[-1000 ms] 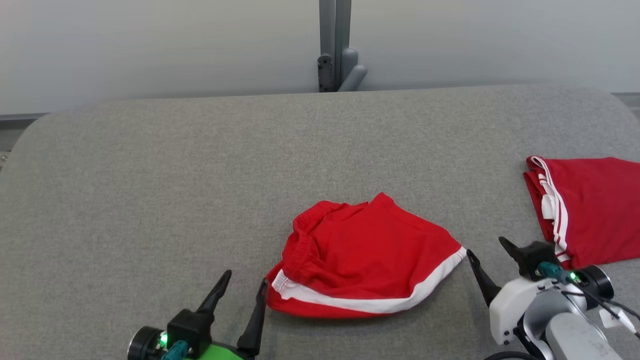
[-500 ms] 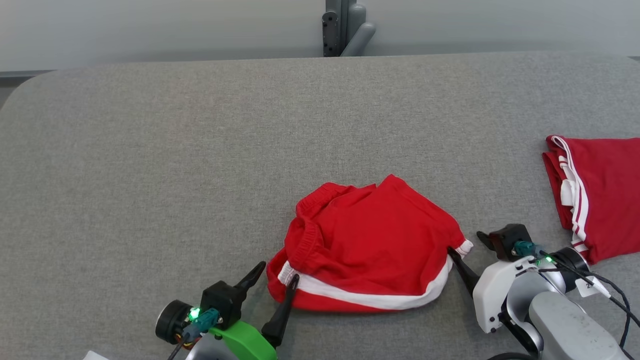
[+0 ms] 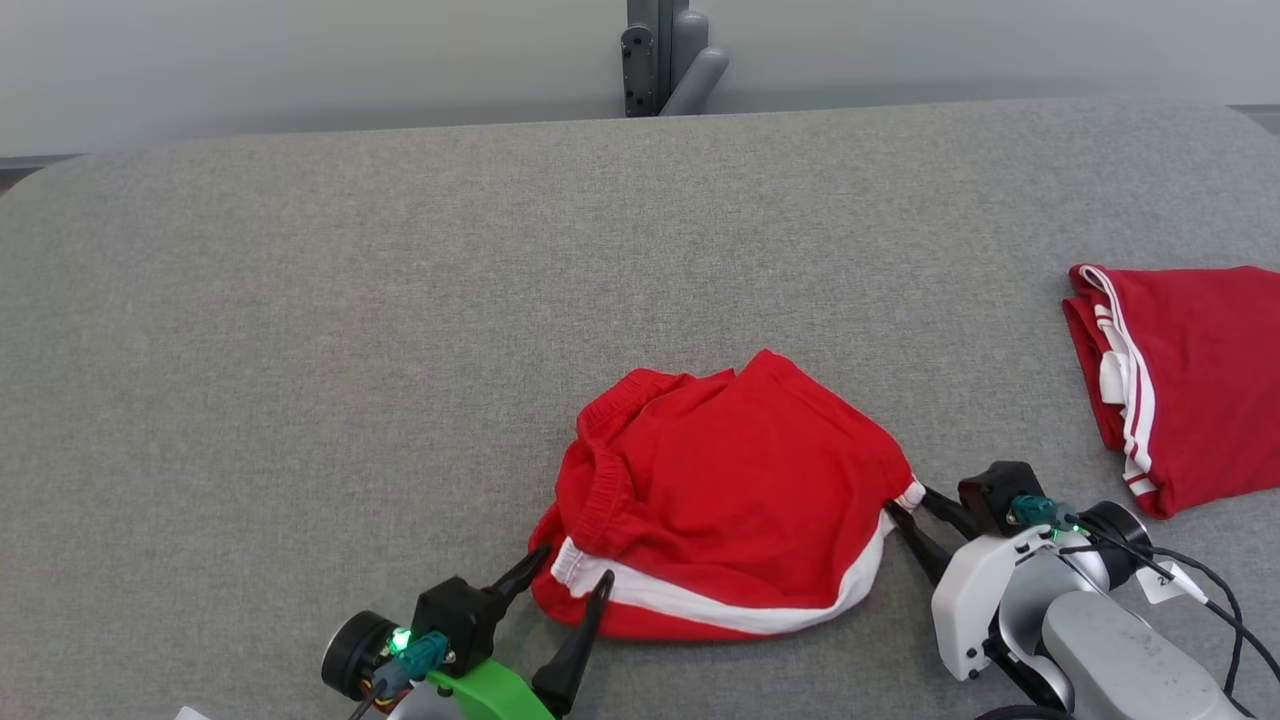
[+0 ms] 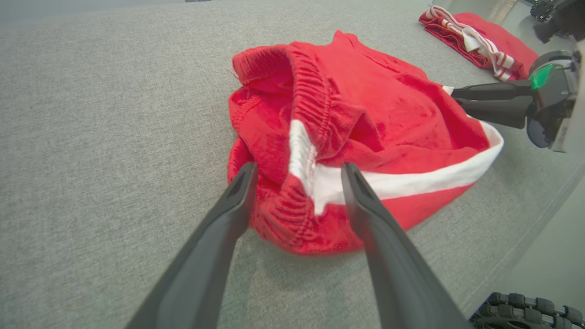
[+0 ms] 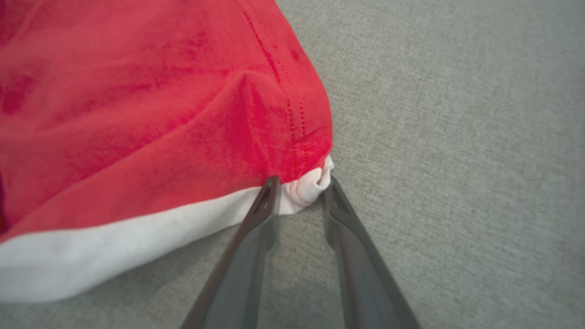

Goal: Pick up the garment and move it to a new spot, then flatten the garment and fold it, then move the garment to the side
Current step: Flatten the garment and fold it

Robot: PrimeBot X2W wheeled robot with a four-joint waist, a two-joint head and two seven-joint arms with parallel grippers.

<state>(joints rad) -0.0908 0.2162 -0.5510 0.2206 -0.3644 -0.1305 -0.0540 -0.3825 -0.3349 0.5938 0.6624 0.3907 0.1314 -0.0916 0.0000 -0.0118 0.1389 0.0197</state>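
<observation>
On the left, near the front edge of the soft gray table point(image 3: 300, 350), the left gripper point(image 3: 574, 566) has its two dark fingers spread wide. One finger sits on each side of the near left corner of the red shorts point(image 3: 730, 480), and they do not squeeze it. The red shorts lie in a lumpy heap in the middle of the table, close to the front. They are bright red. A stretchy, wrinkly waistband curls up on the left side, and a fat white stripe runs along the bottom edge. The top is puffed up, not flat. On the right, the right gripper point(image 3: 907, 500) has its fingers close together, and the little white corner of the shorts is between the tips, not yet pinched. Far to the right lies another red cloth point(image 3: 1190, 380) with thin white stripes. It is folded and well apart from the shorts.
</observation>
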